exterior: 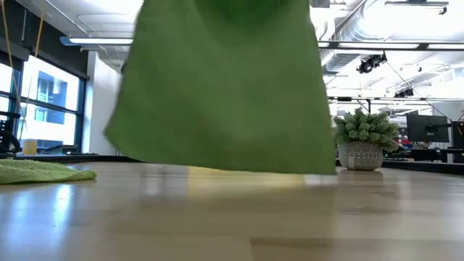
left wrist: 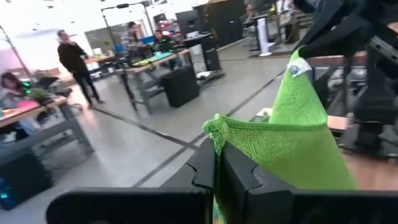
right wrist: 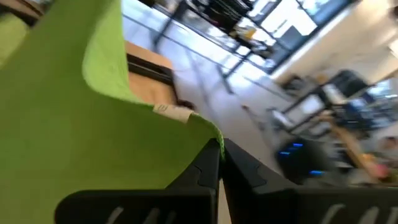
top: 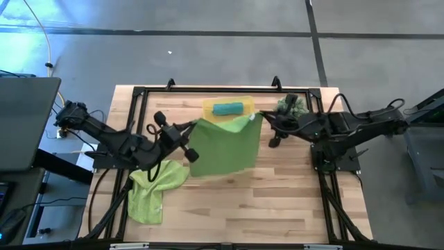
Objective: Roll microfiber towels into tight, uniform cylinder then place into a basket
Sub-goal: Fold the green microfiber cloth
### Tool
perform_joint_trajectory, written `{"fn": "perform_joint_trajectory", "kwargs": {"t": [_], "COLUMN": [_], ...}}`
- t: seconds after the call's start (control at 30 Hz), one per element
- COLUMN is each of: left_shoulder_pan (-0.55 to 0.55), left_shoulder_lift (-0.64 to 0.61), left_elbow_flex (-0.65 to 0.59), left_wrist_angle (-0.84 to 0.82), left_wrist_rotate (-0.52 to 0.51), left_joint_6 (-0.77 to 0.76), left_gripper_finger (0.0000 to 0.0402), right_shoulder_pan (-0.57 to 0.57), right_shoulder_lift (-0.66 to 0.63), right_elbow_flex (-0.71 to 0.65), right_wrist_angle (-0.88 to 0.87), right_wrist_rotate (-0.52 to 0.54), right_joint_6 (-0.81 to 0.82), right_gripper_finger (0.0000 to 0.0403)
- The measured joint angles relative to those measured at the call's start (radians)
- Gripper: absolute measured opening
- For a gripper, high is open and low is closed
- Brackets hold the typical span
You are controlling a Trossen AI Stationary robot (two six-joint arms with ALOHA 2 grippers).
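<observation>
Wood grain of the tabletop [exterior: 232,217] fills the nearest part of the low view, and above it a lime-green towel [exterior: 221,83] is seen hanging as a broad sheet, its lower edge clear of the table surface. In the high view this towel [top: 223,144] is spread between the two arms over the middle of the table, its far edge overlapping the near side of the yellow basket [top: 246,103].

One corner is pinched by the left gripper [top: 192,129], whose fingers are clenched on the cloth; in the left wrist view the green edge is seen pressed between the two dark fingers [left wrist: 205,168]. The opposite corner is clamped in the right gripper [top: 262,117], likewise closed on the fabric, and a small white label [right wrist: 174,112] is seen on the towel's edge just beyond that grip.

A second lime-green towel [top: 154,186] lies crumpled on the table near the left arm, well apart from the basket; it is seen flat at the table's edge in the low view [exterior: 40,171].

Farther back, a teal towel [top: 227,108] is seen rolled into a cylinder inside the basket. A spiky green plant in a pale pot [exterior: 361,141] stands at the far right corner of the table, just beside the right arm. Beyond the table, people [left wrist: 73,59] are seen at desks in the room.
</observation>
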Motion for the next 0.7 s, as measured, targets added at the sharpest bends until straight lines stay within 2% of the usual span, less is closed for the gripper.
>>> {"fn": "perform_joint_trajectory", "kwargs": {"t": [0.17,0.27,0.4,0.5,0.57,0.7], "left_shoulder_pan": [0.067,0.07,0.009,-0.048,-0.084,-0.155], "left_shoulder_lift": [0.0,-0.001,0.004,0.053,0.108,0.232], "left_elbow_flex": [0.0,0.0,-0.02,-0.05,-0.076,-0.094], "left_wrist_angle": [0.037,0.027,-0.039,-0.08,-0.065,-0.016], "left_wrist_rotate": [0.031,0.131,0.333,0.413,0.437,0.468], "left_joint_6": [0.056,0.056,-0.038,-0.178,-0.259,-0.394], "left_gripper_finger": [0.0001,0.0001,0.0001,0.0001,0.0001,0.0001], "right_shoulder_pan": [-0.045,-0.012,0.081,0.176,0.244,0.351], "right_shoulder_lift": [0.005,0.005,0.021,0.075,0.113,0.189], "right_elbow_flex": [0.0,0.0,0.002,-0.035,-0.097,-0.21], "right_wrist_angle": [0.029,0.024,-0.137,-0.234,-0.218,-0.039], "right_wrist_rotate": [0.018,0.017,-0.049,-0.093,-0.092,-0.138], "right_joint_6": [-0.066,-0.031,0.183,0.363,0.436,0.562], "right_gripper_finger": [0.0,0.0,0.0,0.0,0.0,0.0]}}
